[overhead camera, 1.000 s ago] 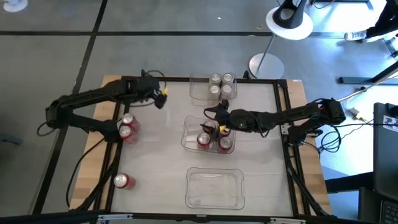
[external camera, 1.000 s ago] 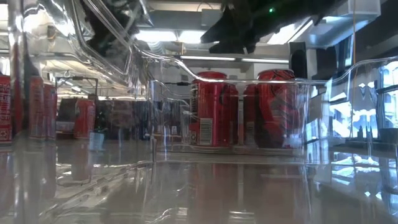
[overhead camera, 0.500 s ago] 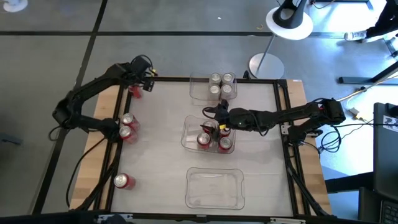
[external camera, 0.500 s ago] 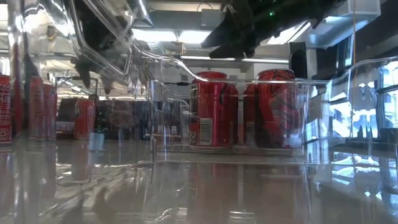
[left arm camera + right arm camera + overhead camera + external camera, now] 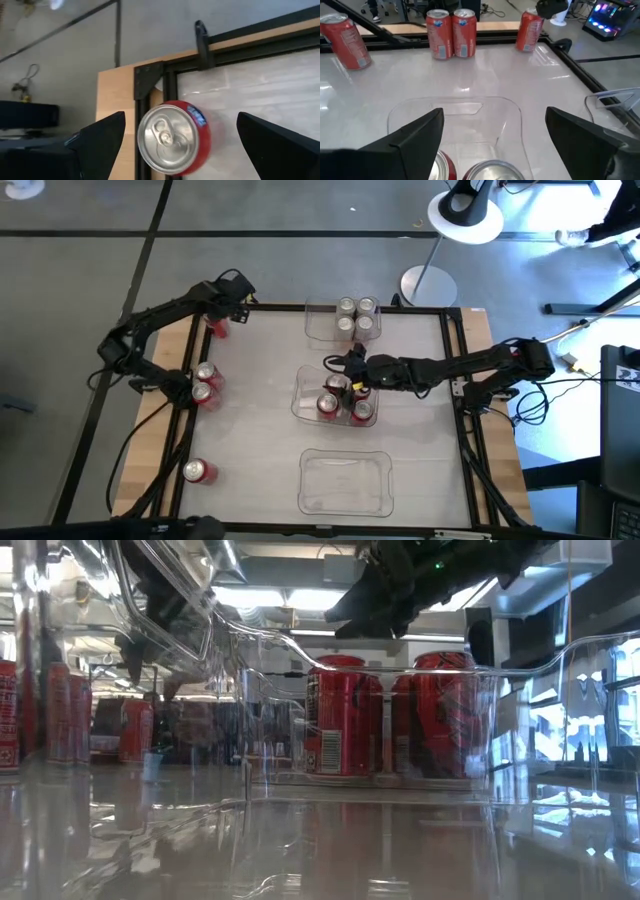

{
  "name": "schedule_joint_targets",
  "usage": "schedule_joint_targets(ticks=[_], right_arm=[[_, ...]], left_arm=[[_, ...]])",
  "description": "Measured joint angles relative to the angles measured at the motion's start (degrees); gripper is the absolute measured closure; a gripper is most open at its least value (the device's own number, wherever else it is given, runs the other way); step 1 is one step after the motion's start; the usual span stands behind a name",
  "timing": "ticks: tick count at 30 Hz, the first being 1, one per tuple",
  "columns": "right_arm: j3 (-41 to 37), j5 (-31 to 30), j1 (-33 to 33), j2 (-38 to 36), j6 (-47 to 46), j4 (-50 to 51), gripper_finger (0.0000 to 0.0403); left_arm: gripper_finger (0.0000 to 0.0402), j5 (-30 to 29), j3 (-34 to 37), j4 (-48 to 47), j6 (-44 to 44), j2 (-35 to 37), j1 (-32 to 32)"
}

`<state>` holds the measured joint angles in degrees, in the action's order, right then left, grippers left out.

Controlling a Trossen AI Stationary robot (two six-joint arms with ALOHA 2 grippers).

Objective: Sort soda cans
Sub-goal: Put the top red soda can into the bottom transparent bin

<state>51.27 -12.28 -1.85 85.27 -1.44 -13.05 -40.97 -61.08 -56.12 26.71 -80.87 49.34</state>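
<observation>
Far-left counter corner: left tool [image 5: 222,316] above a lone red can [image 5: 174,137] standing upright by the frame corner, fingers [image 5: 102,137] spread wide either side, not touching it

Left edge of counter [image 5: 260,390]: pair of red cans [image 5: 205,383] upright, touching each other; one more red can [image 5: 198,471] standing near the front-left edge, well apart from the pair

Centre: three clear trays in a row front to back
- far tray [image 5: 322,323]: four silver-bodied cans [image 5: 356,318] clustered at its right end
- middle tray [image 5: 305,402]: red cans [image 5: 329,404] plus a silver-topped can [image 5: 363,412] at its right; exact count hard to tell under the arm; in the low view two red cans [image 5: 340,715] upright side by side behind the clear wall
- front tray [image 5: 345,480]: nothing seen inside

Right tool [image 5: 345,367] over the far edge of the middle tray, above the cans; fingers [image 5: 410,137] parted wide, gripping nothing; wrist view looks across the tray rim [image 5: 455,102] to the left-edge cans

Right arm [image 5: 470,370] stretched in from the right side of the counter
</observation>
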Motion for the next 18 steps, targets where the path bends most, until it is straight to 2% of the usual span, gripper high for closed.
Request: schedule_joint_targets(ticks=[14,18], right_arm=[[0.0,4.9,0.0,0.2,0.0,1.3,0.0054],[0.0,5.5,0.0,0.2,-0.2,1.3,0.0054]], left_arm=[[0.0031,-1.6,0.6,-1.9,4.6,-5.0,0.3],[0.0031,-4.7,1.6,-1.9,4.7,-6.7,0.2]])
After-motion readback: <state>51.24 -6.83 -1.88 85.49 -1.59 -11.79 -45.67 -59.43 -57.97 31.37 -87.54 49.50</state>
